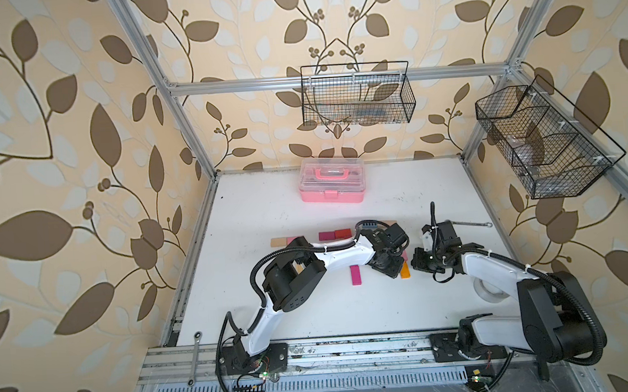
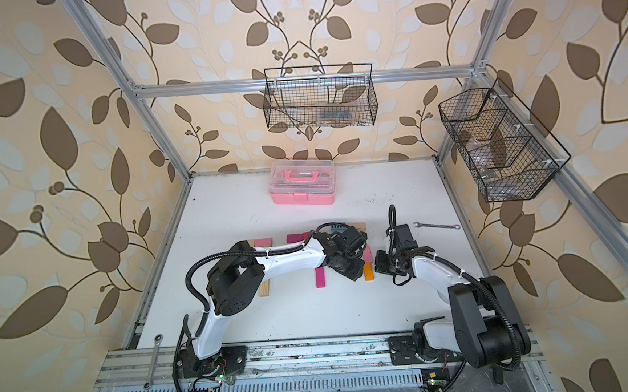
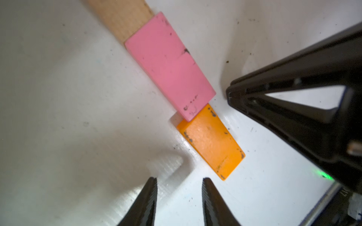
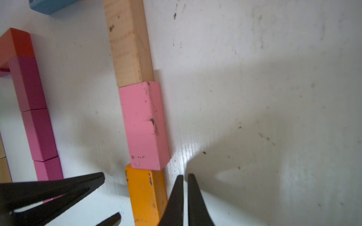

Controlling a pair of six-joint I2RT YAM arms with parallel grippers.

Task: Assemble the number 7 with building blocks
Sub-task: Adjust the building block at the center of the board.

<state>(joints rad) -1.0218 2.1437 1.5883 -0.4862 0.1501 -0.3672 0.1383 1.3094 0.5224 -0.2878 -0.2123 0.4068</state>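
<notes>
A bare wooden block (image 4: 127, 43) shows pale, unfinished grain. A pink block (image 4: 144, 125) and an orange block (image 4: 146, 195) wear matt paint, chipped and scuffed dark along the edges. The white tabletop (image 4: 254, 78) is glossy, finely ribbed and speckled with grime. A case (image 1: 312, 197) of pink and clear plastic looks smooth and shiny. The baskets (image 1: 359, 115) are black wire mesh, and the frame (image 1: 240, 85) is bare, dull silver metal.

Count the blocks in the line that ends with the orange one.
3 visible: the plain wood block, the light pink block butted against it, and the orange block at the end. The wood runs out of frame, so more may be hidden.
</notes>
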